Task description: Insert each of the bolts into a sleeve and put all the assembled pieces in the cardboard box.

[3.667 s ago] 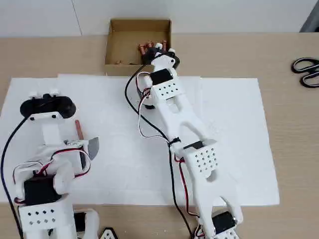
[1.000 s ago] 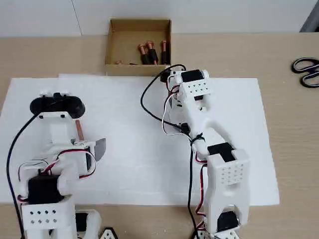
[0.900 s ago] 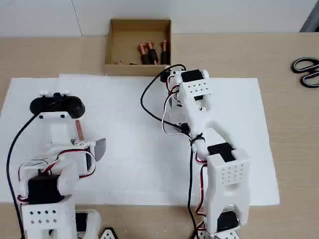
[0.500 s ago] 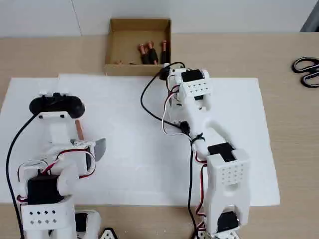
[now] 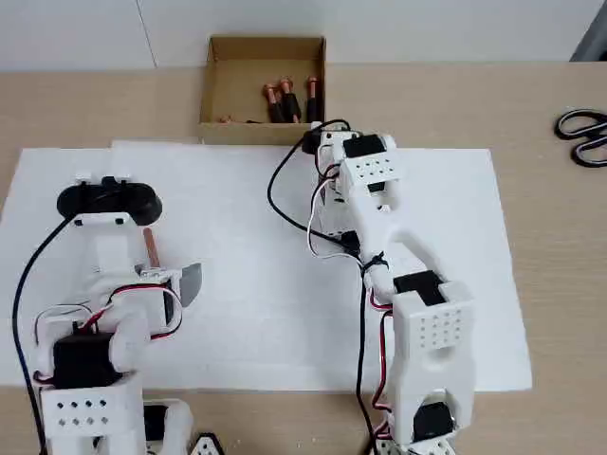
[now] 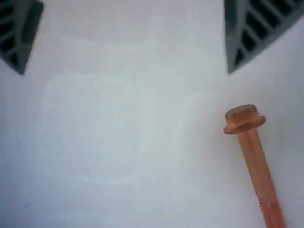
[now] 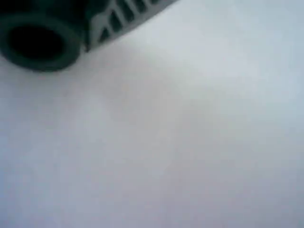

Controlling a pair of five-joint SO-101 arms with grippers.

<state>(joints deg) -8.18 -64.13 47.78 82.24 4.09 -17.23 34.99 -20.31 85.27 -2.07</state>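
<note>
Bolt (image 6: pixel 251 156) lies on the sheet (image 5: pixel 247 284) beside your wide-open left gripper (image 6: pixel 135 33); your right gripper (image 5: pixel 322 142), grip untellable, has drawn back from the cardboard box (image 5: pixel 220 85), leaving assembled pieces (image 5: pixel 287 100) inside. This bolt remains unsleeved.

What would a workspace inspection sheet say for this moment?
Surface: white sheet on a wooden table.
Job's things: box holds at least three assembled pieces; bare bolt lies on the sheet; black sleeve by the right pincer.
Clutter: scissors on the table.
Pincers: left pincer open over the sheet, bolt nearby; right, grip cannot be told.
Cables: black cable loops over the sheet.
Surroundings: pale wall behind the table.
</note>
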